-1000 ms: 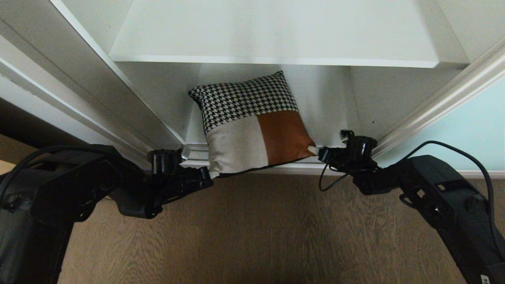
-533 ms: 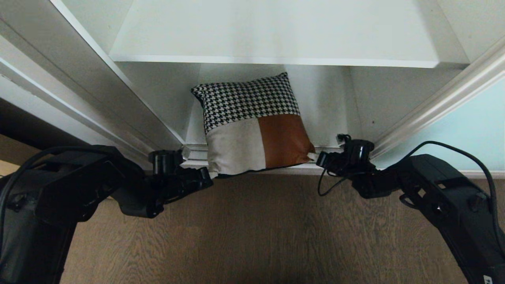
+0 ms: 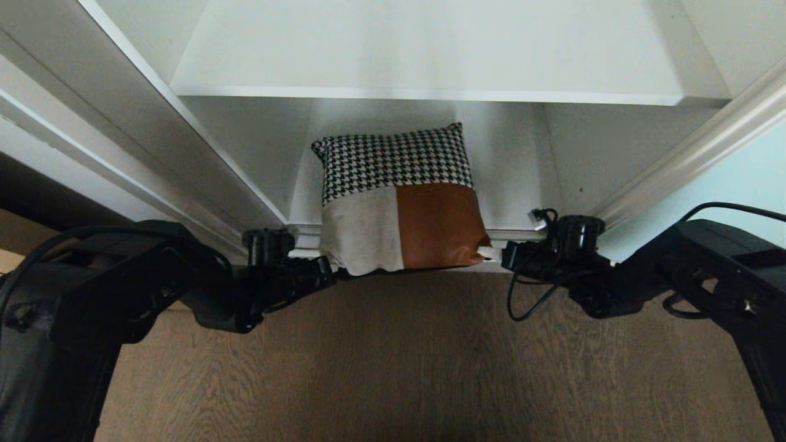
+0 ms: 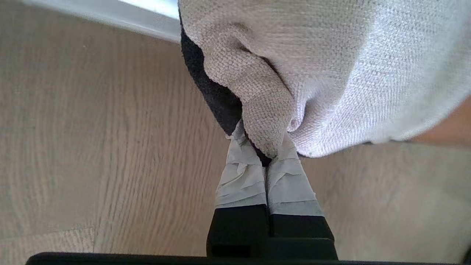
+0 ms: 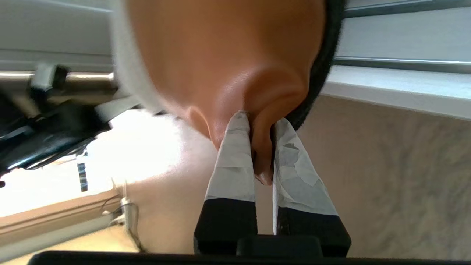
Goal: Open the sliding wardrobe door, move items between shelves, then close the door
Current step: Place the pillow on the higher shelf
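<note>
**Both grippers pinch the cushion's front corners**

At the bottom shelf's (image 3: pixel 522 184) front lip, the cushion (image 3: pixel 399 202) hangs between the left gripper (image 4: pixel 266 154) and right gripper (image 5: pixel 257 147), each clenched on a corner. Soft, light, probably saggy: corner holds suit it.

One patchwork cushion (image 3: pixel 399 199) was in view, made of three front patches: one houndstooth, one beige, one rust-orange. Two grippers held it, the left gripper (image 3: pixel 328 273) on one corner and the right gripper (image 3: pixel 491 253) on another. Two white shelves showed: the upper shelf (image 3: pixel 424 61) and the lower shelf (image 3: pixel 509 202).
</note>
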